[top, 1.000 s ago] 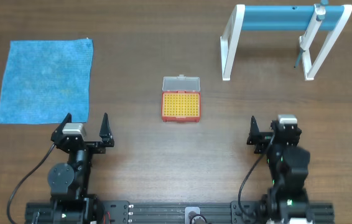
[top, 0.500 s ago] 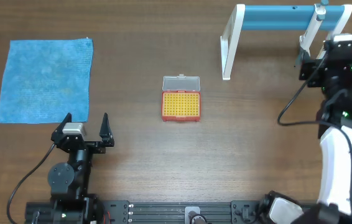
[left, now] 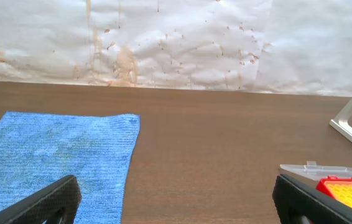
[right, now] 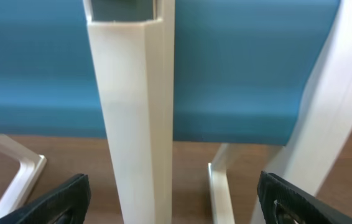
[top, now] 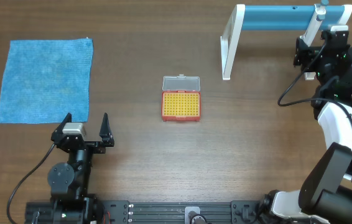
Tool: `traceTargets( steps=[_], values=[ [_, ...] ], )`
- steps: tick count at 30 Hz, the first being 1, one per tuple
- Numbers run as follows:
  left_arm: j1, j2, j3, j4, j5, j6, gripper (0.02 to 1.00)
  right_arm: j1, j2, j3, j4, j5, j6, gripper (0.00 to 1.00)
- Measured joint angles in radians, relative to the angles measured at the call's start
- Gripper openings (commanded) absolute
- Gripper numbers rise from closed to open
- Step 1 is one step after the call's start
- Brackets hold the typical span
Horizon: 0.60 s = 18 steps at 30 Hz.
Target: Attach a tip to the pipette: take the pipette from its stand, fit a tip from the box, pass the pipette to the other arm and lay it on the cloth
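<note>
White pipette hangs upright on the blue stand just ahead of my right tool, spread wide and empty, so I'd centre its shaft in the gap, then clench squarely.

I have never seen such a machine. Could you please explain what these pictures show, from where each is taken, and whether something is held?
These are two robot arms at a brown table, each ending in a two-finger gripper. One picture looks down from above; the other two come from cameras on the arms' wrists. On the table are a blue cloth, an open orange tip box and a white and blue stand, where a pipette hangs. The left gripper is open, near its base. The right gripper is open at the stand, its fingers on either side of the pipette. Nothing is held.
</note>
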Motion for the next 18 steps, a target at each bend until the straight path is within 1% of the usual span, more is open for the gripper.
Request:
traceTargets(
  steps=[3,11,12,16,18],
  values=[
    [0.000,0.000,0.000,0.000,0.000,0.000,0.998,0.009,0.037,0.000,0.049,0.000,0.033,0.884],
    [0.000,0.000,0.000,0.000,0.000,0.000,0.998,0.022,0.085,0.000,0.132,0.000,0.068,0.869],
    [0.000,0.000,0.000,0.000,0.000,0.000,0.998,0.021,0.091,0.000,0.142,0.000,0.074,0.836],
    [0.000,0.000,0.000,0.000,0.000,0.000,0.998,0.021,0.096,0.000,0.155,-0.001,0.092,0.612],
    [0.000,0.000,0.000,0.000,0.000,0.000,0.998,0.021,0.096,0.000,0.154,0.000,0.099,0.584]
  ],
)
